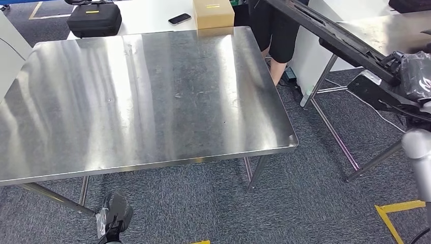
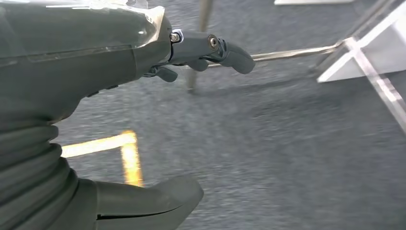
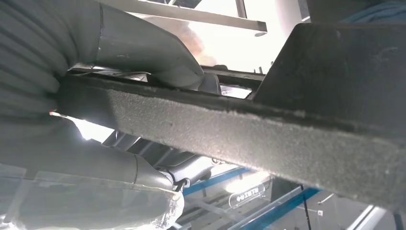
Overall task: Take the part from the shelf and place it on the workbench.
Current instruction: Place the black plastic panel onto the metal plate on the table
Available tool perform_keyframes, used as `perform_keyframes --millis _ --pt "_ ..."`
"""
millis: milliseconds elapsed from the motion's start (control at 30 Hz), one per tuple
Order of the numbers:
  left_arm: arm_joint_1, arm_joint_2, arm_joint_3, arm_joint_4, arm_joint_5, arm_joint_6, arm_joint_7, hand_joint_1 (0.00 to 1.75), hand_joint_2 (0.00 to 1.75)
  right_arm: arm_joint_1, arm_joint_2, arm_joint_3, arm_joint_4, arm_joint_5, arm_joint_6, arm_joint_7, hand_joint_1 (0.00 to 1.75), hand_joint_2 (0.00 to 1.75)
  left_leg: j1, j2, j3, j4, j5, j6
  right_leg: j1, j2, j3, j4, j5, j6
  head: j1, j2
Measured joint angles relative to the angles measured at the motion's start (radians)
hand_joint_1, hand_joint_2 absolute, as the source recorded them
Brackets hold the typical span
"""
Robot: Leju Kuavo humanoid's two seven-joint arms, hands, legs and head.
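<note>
Far left on the back table: black case (image 1: 94, 19), then phone (image 1: 179, 19) and cardboard box (image 1: 213, 12), all beyond the workbench's far edge. Low at left, left hand (image 1: 114, 217) hanging below the workbench's near edge, over carpet and yellow floor tape (image 2: 122, 153); fingers (image 2: 230, 52) apart, thumb clear of them, nothing held. Centre: steel workbench (image 1: 142, 96), top bare and reflective. Just past its far right corner, a person's legs (image 1: 277, 46). Right: part (image 1: 330, 33), a long flat black piece, clamped in right hand (image 1: 414, 76), thumb (image 3: 143, 52) pressing one face, fingers on the opposite side. Long axis running from the hand up and leftward, free end over the gap between workbench and the white table frame (image 1: 325, 86). Likely next: swing left and lower flat onto the steel. Risks: free end brushing the person; near corner of the bench.
</note>
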Motion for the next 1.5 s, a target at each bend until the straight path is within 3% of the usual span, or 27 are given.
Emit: perform_keyframes --millis 367,767,1200,1500 --pt "0.06 0.021 0.003 0.125 -0.061 -0.014 0.173 0.0 1.75 -0.057 0.011 0.027 0.007 -0.008 0.004 -0.012 1.75 1.75 0.0 0.0 0.001 0.0 -0.001 0.002 0.0 0.0 0.001 -0.001 0.0 0.0 0.0 0.0" --pt "0.088 0.025 -0.001 0.161 -0.092 -0.033 0.216 0.0 1.75 -0.135 0.025 0.077 0.037 -0.011 0.016 -0.013 1.75 1.75 0.0 0.0 0.0 0.0 -0.001 0.002 0.0 0.0 0.002 0.0 0.0 0.0 0.0 0.0" --pt "0.079 0.012 -0.019 0.161 -0.135 -0.049 0.222 0.0 1.75 -0.23 0.155 0.18 0.122 0.029 0.017 0.009 1.75 1.75 0.0 0.001 0.003 0.0 -0.001 0.002 0.0 0.0 0.004 0.0 0.0 0.0 0.0 0.0" --pt "0.039 -0.011 -0.056 0.151 -0.211 -0.072 0.259 0.0 1.75 -0.228 0.394 0.295 0.249 0.079 -0.017 0.021 1.75 1.75 0.001 0.002 0.005 0.0 0.0 0.001 0.001 0.001 0.004 0.0 0.0 0.0 0.0 0.0"
